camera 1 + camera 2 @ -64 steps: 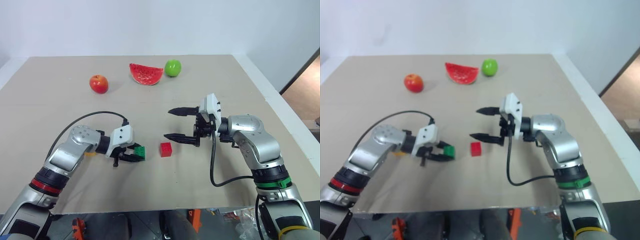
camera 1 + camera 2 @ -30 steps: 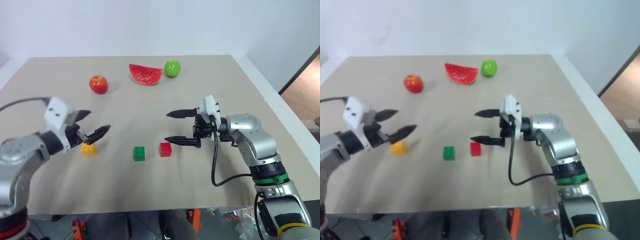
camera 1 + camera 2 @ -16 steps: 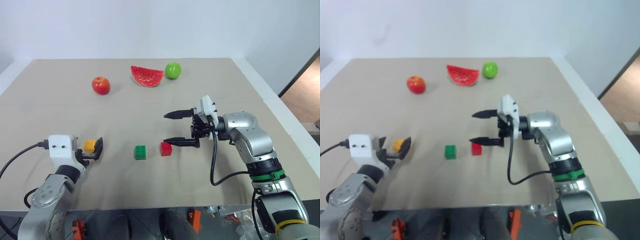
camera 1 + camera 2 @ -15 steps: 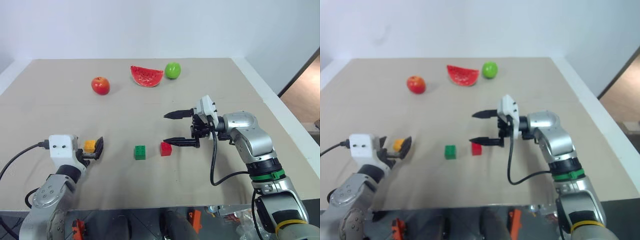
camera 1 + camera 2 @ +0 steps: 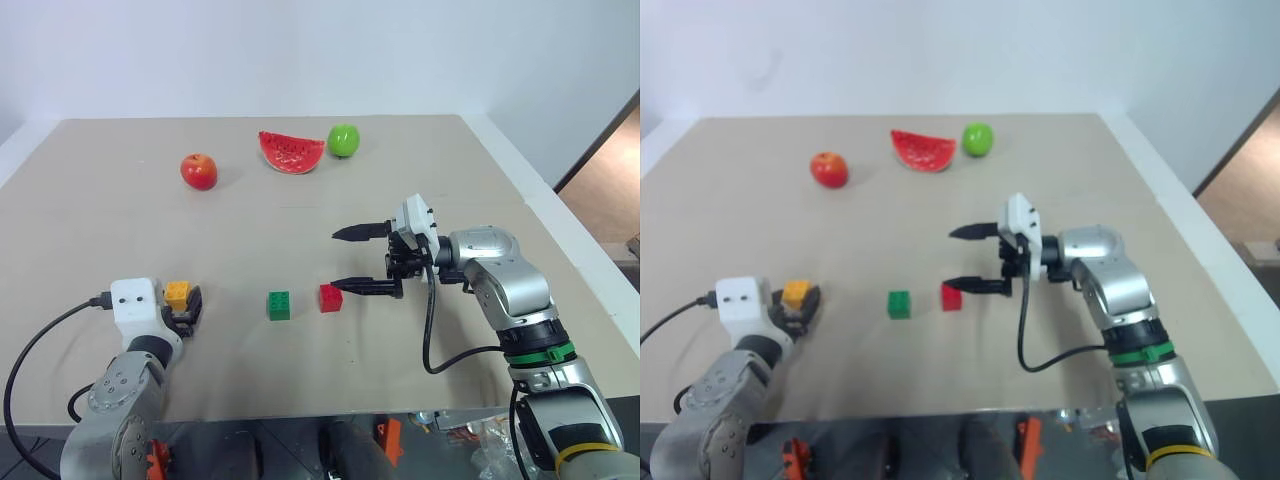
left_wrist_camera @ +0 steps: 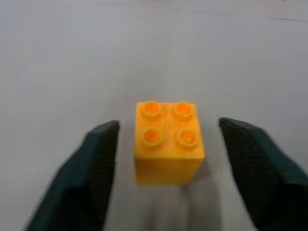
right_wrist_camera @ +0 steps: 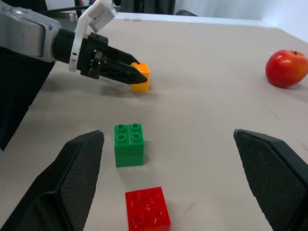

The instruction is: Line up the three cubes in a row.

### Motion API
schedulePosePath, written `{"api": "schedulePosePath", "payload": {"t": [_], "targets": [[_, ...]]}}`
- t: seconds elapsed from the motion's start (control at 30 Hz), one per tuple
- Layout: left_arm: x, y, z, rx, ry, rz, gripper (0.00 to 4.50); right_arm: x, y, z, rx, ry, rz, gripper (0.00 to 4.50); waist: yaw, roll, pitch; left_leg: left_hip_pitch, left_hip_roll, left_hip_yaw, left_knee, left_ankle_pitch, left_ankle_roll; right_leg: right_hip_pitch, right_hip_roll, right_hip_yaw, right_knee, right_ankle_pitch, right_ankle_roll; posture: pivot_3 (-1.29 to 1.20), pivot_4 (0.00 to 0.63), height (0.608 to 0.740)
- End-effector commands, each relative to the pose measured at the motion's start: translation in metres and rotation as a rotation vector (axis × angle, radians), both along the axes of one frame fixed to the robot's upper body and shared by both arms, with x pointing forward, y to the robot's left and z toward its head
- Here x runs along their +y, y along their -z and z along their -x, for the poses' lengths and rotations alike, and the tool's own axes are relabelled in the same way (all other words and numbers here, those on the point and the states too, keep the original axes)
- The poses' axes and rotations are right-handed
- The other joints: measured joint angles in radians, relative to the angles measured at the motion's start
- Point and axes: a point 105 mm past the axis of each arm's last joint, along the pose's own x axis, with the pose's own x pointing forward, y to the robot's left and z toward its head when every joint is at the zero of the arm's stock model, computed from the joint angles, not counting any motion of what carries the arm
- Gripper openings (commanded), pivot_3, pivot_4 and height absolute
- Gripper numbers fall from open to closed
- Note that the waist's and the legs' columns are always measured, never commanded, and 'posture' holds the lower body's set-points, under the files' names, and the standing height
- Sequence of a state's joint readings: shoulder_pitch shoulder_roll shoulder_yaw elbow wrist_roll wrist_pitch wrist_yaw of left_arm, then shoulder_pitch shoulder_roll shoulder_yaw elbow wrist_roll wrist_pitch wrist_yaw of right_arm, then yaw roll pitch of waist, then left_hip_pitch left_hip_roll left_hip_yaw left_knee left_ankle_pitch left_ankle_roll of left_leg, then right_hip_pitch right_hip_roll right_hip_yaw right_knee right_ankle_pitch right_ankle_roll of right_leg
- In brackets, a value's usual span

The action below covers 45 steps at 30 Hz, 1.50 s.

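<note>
Yellow-orange cube (image 6: 168, 142) sat on the table (image 5: 420, 200) well to the left of the green cube (image 5: 279, 305), which I take as the landmark; the red cube (image 5: 331, 298) lay just to the right of the green one, a small gap between them. My left gripper (image 6: 166, 166) bracketed the yellow-orange cube, one finger on each side, with table visible between each finger and the block, so the jaws were part-closed but not yet gripping. My right gripper (image 5: 348, 259) hung wide open and empty, just right of the red cube. To do this step well, I judged that I should keep the block centred between the fingers, close squarely on its flat sides below the studs, then set it left of the green cube at the spacing the red one has. Far behind the green cube lay a red apple (image 5: 198, 170), a watermelon slice (image 5: 292, 150) and a green apple (image 5: 344, 139). No readable writing or brand appeared on anything.
</note>
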<state>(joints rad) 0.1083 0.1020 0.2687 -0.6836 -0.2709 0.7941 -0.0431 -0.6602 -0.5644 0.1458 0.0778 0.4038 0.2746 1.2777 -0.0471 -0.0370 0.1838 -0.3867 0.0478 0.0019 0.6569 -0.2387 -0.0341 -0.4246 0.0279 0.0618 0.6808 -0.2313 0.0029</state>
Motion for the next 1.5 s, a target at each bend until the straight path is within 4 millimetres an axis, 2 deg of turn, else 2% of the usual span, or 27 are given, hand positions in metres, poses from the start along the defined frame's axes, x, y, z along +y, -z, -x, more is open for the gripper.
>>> {"api": "schedulePosePath", "payload": {"t": [0.03,0.1,0.13,0.27,0.4,0.63,0.83,1.27,1.5], "targets": [[0.005,-0.001,0.001,0.005,-0.024,-0.044,1.97,-0.003,-0.012,0.003,-0.051,0.003,-0.01,4.5,0.0,0.0,0.0,0.0,0.0,0.0,0.0,0.0,0.0,0.0,0.0,0.0,0.0,0.0,0.0,0.0,0.15,0.74],[0.007,0.0,0.001,0.009,-0.034,-0.059,1.32,-0.004,-0.011,0.004,-0.048,0.003,-0.011,4.5,0.0,0.0,0.0,0.0,0.0,0.0,0.0,0.0,0.0,0.0,0.0,0.0,0.0,0.0,0.0,0.0,0.15,0.74],[0.007,0.0,0.001,0.01,-0.035,-0.063,1.31,-0.004,-0.012,0.004,-0.045,0.002,-0.013,4.5,0.0,0.0,0.0,0.0,0.0,0.0,0.0,0.0,0.0,0.0,0.0,0.0,0.0,0.0,0.0,0.0,0.15,0.74],[0.005,-0.002,0.004,-0.002,-0.013,-0.102,1.31,-0.004,-0.012,0.004,-0.042,0.002,-0.015,4.5,0.0,0.0,0.0,0.0,0.0,0.0,0.0,0.0,0.0,0.0,0.0,0.0,0.0,0.0,0.0,0.0,0.15,0.74],[-0.008,-0.008,0.011,-0.034,0.063,-0.174,1.31,-0.004,-0.012,0.003,-0.043,0.002,-0.014,4.5,0.0,0.0,0.0,0.0,0.0,0.0,-0.002,0.0,0.0,-0.001,0.0,0.001,-0.001,0.0,-0.001,0.0,0.15,0.74],[-0.025,-0.014,0.017,-0.092,0.074,-0.17,1.31,-0.003,-0.012,0.004,-0.045,0.003,-0.012,4.5,0.0,0.0,0.0,-0.001,0.0,0.0,-0.002,0.0,0.0,-0.001,-0.001,0.001,-0.002,-0.001,0.0,0.0,0.15,0.74],[-0.036,-0.012,0.01,-0.103,0.133,-0.173,1.31,-0.003,-0.011,0.005,-0.046,0.003,-0.008,4.5,0.0,0.0,0.0,-0.001,0.0,0.0,-0.002,0.0,0.0,-0.001,0.0,0.001,-0.002,-0.001,-0.001,0.0,0.15,0.74],[-0.053,0.004,0.009,-0.019,0.272,-0.086,1.31,-0.006,-0.011,0.007,-0.05,0.018,-0.001,4.5,0.0,0.0,0.0,-0.001,0.0,0.0,-0.002,0.0,0.0,-0.001,0.0,0.0,-0.002,-0.001,-0.001,0.0,0.15,0.74],[-0.051,0.006,0.008,-0.003,0.263,-0.102,1.31,-0.007,-0.01,0.006,-0.05,0.028,-0.004,4.5,0.0,0.0,0.0,-0.001,0.0,0.0,-0.002,0.0,0.0,-0.001,-0.001,0.0,-0.002,-0.001,0.0,0.0,0.15,0.74]]}}
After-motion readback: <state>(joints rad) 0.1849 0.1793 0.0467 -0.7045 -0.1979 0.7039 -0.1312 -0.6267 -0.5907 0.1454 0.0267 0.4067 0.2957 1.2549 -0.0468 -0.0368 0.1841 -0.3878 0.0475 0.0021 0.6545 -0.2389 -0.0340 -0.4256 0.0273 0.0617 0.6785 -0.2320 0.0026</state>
